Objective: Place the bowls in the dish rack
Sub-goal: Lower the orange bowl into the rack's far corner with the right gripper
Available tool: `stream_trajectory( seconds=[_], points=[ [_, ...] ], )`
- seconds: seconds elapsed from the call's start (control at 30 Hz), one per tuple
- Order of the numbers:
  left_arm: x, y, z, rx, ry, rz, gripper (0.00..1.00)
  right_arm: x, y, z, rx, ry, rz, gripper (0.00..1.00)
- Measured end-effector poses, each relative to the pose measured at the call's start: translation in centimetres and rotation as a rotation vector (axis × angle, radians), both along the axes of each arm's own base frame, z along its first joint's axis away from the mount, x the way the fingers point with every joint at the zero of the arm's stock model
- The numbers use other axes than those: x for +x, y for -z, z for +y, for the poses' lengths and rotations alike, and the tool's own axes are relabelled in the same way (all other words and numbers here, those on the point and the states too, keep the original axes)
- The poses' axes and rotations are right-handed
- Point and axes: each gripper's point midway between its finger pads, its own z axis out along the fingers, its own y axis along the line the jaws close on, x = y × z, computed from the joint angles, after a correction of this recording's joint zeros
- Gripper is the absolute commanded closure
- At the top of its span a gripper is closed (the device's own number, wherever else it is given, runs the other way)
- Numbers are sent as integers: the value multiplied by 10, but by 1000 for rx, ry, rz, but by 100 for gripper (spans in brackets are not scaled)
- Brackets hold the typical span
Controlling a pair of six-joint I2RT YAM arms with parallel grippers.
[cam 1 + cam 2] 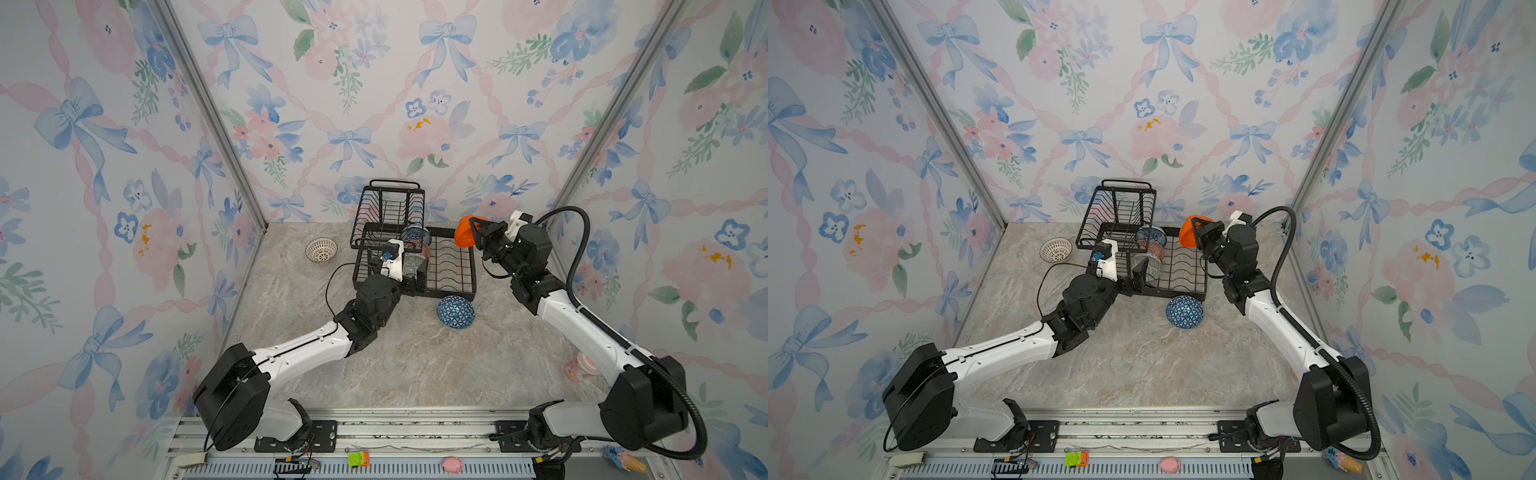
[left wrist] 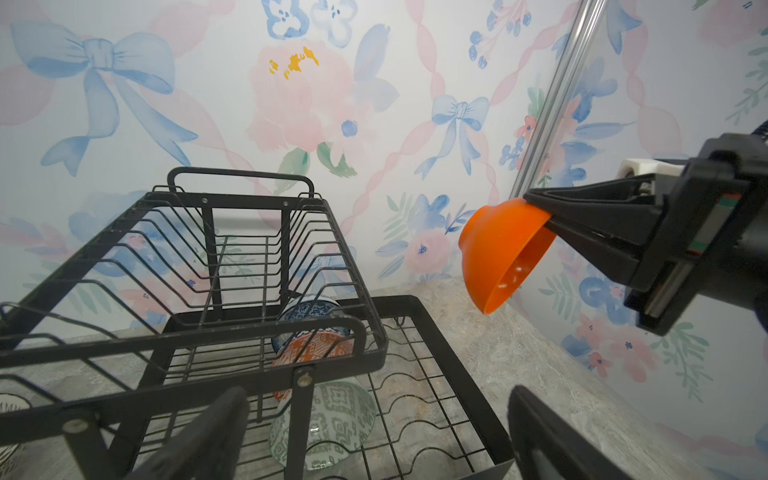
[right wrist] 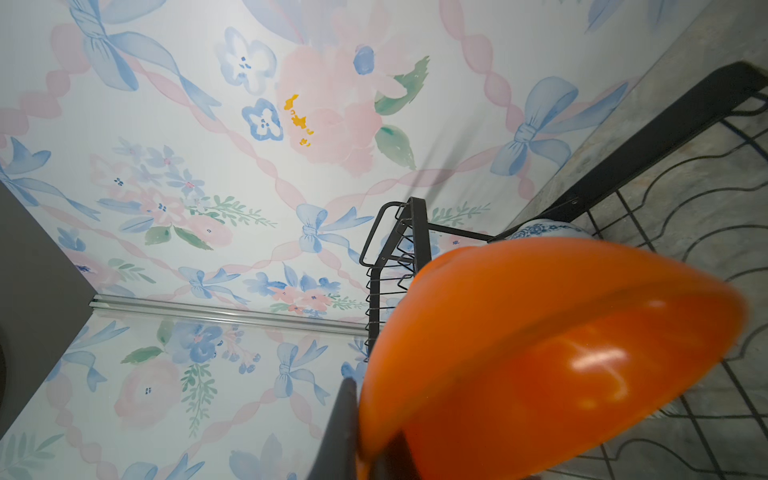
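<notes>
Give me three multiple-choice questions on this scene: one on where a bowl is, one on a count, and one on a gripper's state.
1. Where is the white lattice bowl?
A. on the table, left of the dish rack
B. in the rack's upper basket
C. in a gripper

2. How many bowls stand in the rack's lower tray?
A. one
B. three
C. five

3. The right gripper is:
A. open and empty
B. shut on the orange bowl
C. out of view

Answers:
1 A, it sits alone on the marble top.
2 B, the blue-and-white bowl, red-orange bowl and grey-green bowl stand in a row.
3 B, it pinches the bowl's rim in the air.
</notes>
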Motion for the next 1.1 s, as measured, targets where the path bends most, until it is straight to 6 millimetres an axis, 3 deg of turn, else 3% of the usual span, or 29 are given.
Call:
stream_trajectory(
  seconds=[0.13,0.5,0.77,0.9,1.1],
  points=[
    [-2,15,-2,22,20,32,2,10,16,-4,-16,3,18,100],
    [-4,60,-11,78,48,120,2,49,86,0,-31,-11,108,100],
    [-1,76,-14,106,51,147,2,74,131,1,-20,-7,141,100],
    [0,86,-17,121,57,163,2,87,142,4,-13,-7,133,100],
    [1,96,-18,137,57,178,2,106,142,8,-4,-6,92,100]
  ],
)
